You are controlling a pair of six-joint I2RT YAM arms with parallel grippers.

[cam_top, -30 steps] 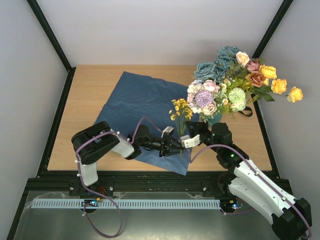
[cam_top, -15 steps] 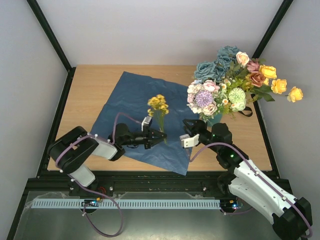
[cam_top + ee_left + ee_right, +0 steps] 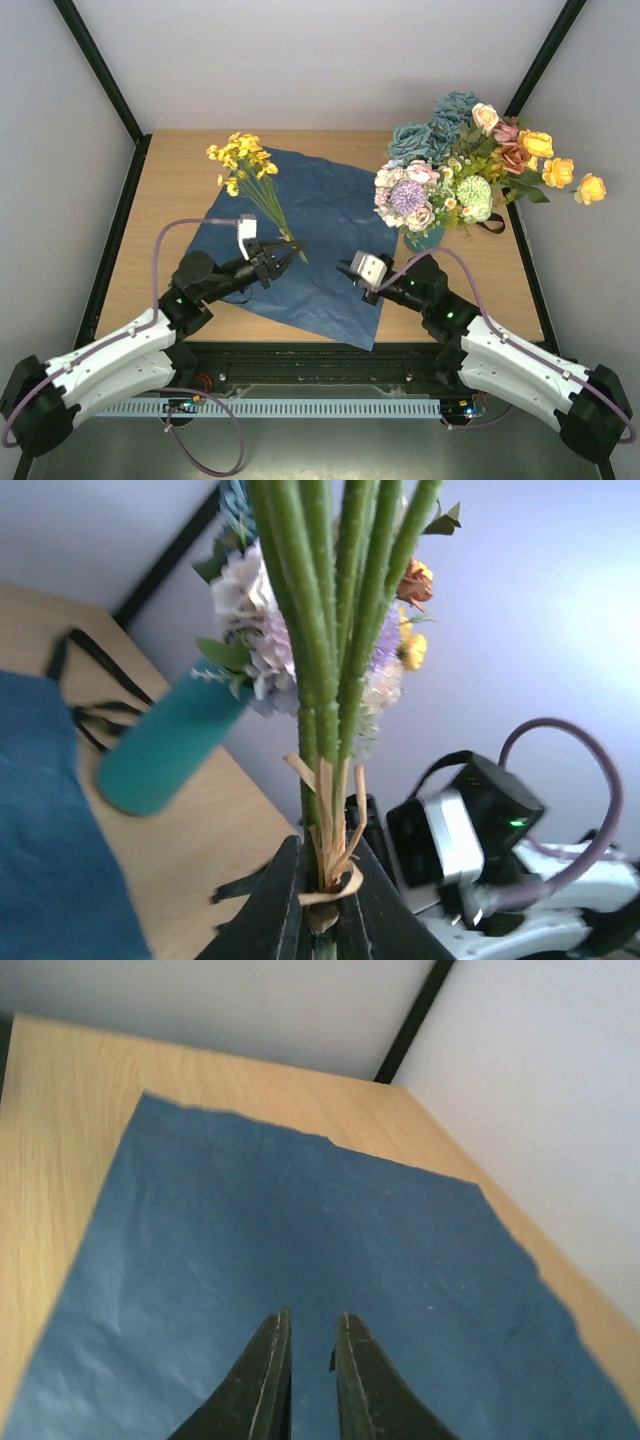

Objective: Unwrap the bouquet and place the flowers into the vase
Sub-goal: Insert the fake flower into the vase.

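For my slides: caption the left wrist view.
Left gripper clamps a tied green stem bundle; teal vase behind.

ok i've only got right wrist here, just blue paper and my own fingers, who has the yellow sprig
Observer: the left gripper is shut on the yellow sprig, gripping it by the stem ends over the blue paper.
Operator: and the vase
Observer: the vase stands upright just right of the paper, packed with flowers.
Operator: ribbon near it
Observer: yes, the black ribbon lies on the far side of the vase from the paper.
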